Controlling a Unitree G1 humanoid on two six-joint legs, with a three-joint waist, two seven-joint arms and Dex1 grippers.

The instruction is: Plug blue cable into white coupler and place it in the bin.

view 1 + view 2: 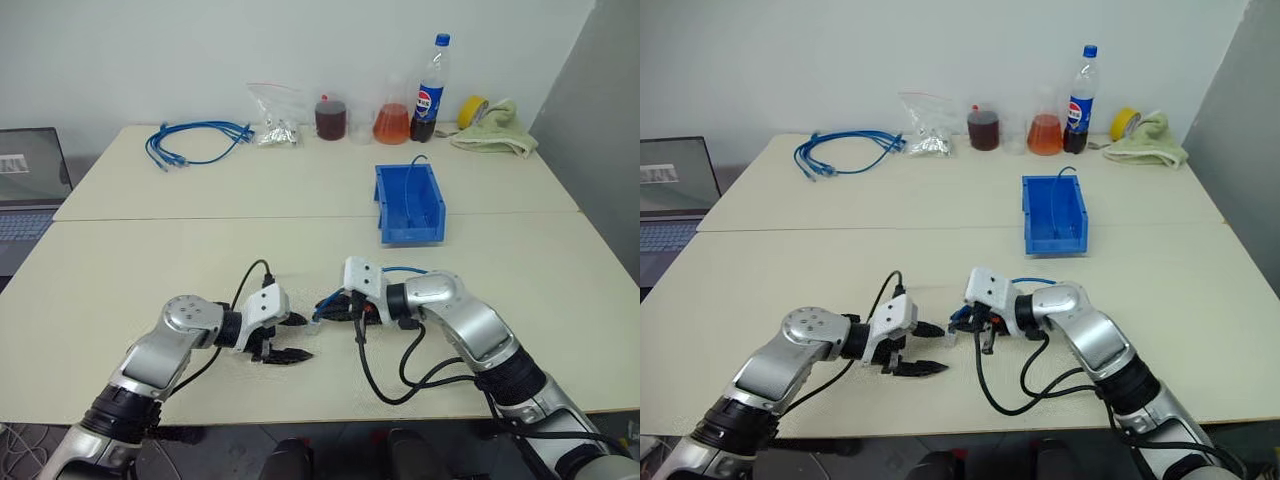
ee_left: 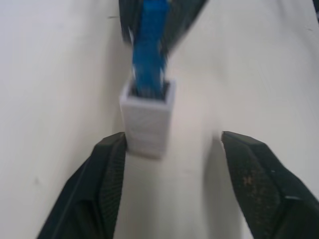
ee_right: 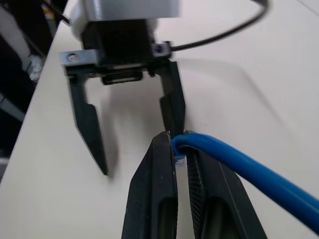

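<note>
Table (image 1: 150, 290): one bin (image 1: 410, 205), two claws.

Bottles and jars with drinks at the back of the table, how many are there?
3, in a row: dark jar, orange flask, cola bottle rightmost. Others may hide behind.

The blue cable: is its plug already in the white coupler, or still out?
In. In the left wrist view the blue cable enters the open top of the white coupler, which hangs on it.

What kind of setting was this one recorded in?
Probably an office or lab test bench: pale tables against a plain white wall, a laptop at one side, and a bundle of blue cables with drinks bottles along the back.
</note>
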